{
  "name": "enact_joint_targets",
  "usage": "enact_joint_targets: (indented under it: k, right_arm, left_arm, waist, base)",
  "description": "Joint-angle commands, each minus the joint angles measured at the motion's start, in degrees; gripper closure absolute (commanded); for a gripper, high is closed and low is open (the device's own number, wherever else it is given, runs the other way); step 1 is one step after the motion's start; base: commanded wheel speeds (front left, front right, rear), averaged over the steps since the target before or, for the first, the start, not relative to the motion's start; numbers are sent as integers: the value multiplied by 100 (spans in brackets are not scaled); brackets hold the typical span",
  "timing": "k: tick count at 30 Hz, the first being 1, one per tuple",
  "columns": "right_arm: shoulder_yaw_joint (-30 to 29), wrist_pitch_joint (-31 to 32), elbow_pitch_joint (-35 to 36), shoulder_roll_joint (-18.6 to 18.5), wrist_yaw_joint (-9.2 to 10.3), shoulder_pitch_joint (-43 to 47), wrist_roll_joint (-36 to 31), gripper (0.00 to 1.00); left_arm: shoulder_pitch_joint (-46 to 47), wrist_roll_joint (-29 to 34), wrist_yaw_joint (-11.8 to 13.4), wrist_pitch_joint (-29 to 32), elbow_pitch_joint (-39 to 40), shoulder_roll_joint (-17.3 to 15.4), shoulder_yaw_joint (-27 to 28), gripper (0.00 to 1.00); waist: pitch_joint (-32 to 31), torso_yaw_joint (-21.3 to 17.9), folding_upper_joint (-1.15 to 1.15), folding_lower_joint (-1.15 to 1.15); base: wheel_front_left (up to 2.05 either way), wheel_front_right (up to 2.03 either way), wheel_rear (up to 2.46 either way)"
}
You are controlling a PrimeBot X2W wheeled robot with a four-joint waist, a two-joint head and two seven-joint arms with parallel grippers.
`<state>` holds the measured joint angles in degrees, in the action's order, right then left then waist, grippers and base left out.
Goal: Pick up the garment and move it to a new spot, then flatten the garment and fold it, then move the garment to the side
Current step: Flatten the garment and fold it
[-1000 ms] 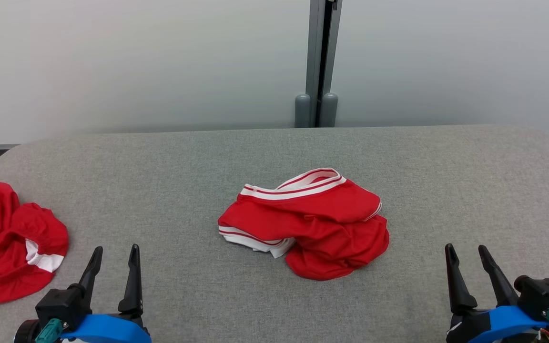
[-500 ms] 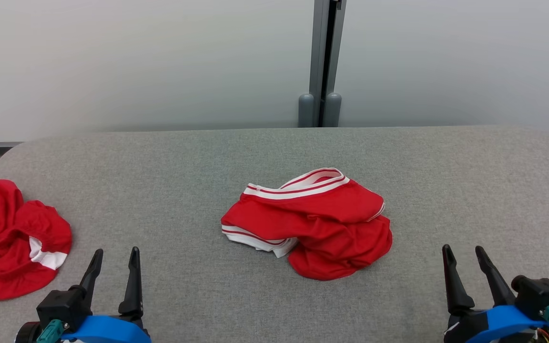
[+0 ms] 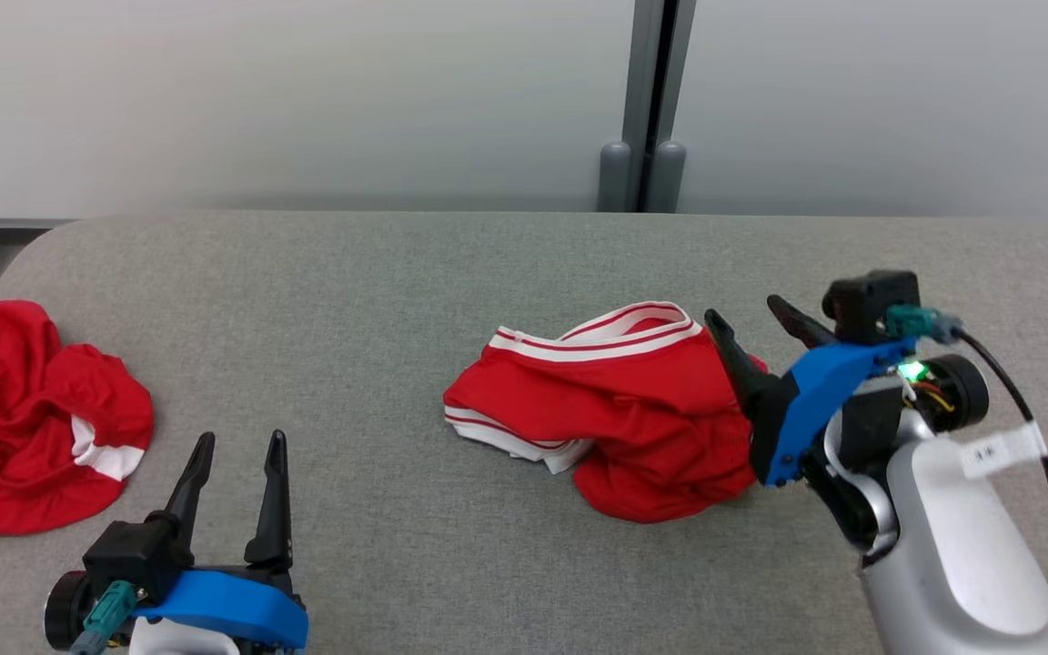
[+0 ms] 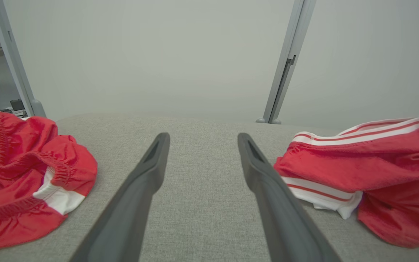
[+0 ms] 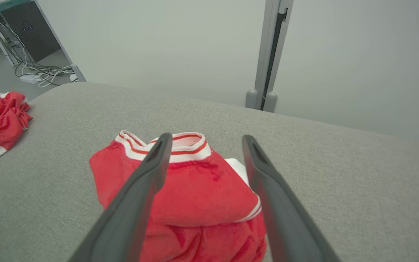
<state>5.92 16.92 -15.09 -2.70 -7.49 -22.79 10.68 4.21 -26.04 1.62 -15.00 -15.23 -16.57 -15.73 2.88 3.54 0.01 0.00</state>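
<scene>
Nothing done yet: crumpled red white-trimmed jersey shirt mid grey table; right end effector beside it, left end effector near the front edge, both spread wide, empty.

Spread wide, the right gripper sits just beside the crumpled garment.

We're looking at a grey fabric-topped table, rounded at its corners. Over at nine o'clock on it there's a crumpled red cloth with a white patch and a gathered elastic band, heaped close to the edge. Up at twelve, behind the table, a grey upright post splits the pale wall panels, with two rounded grey caps at its foot. From the right wrist we catch, at ten o'clock, loose cables on the floor beside a dark cabinet.
</scene>
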Motion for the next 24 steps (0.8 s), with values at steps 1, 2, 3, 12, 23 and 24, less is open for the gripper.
enact_joint_targets:
  k: [1, 2, 3, 12, 23, 24]
  right_arm:
    - [-4, 241, -140, -33, -1, -211, -67, 0]
    - [6, 463, -248, -31, -1, -370, -121, 0]
    - [5, 655, -365, -31, -1, -522, -134, 0]
    - [54, 1252, -1526, -96, -1, -1220, -605, 0]
    - [-81, 876, -2836, -182, -1, -1553, -948, 0]
    - [-72, 872, -2951, -184, -1, -1580, -951, 0]
  left_arm:
    - [98, 52, -20, -26, 21, 2, -21, 0]
    - [102, 56, -37, -25, 26, 9, -37, 0]
    - [125, 66, -53, -26, 31, 23, -56, 0]
    - [303, 150, -162, -22, 46, 100, -88, 0]
    - [371, 185, -281, -22, 7, 186, -83, 0]
    - [379, 190, -300, -22, 1, 195, -84, 0]
  waist:
    - [60, 88, -1, 0]
    - [84, 128, -1, 0]
    - [109, 177, -1, 0]
    - [312, 501, -1, 0]
    - [489, 712, -1, 0]
    - [498, 726, -1, 0]
  base:
    - [0, 0, 0]
    - [0, 0, 0]
    - [0, 0, 0]
    - [0, 0, 0]
    - [0, 0, 0]
    - [0, 0, 0]
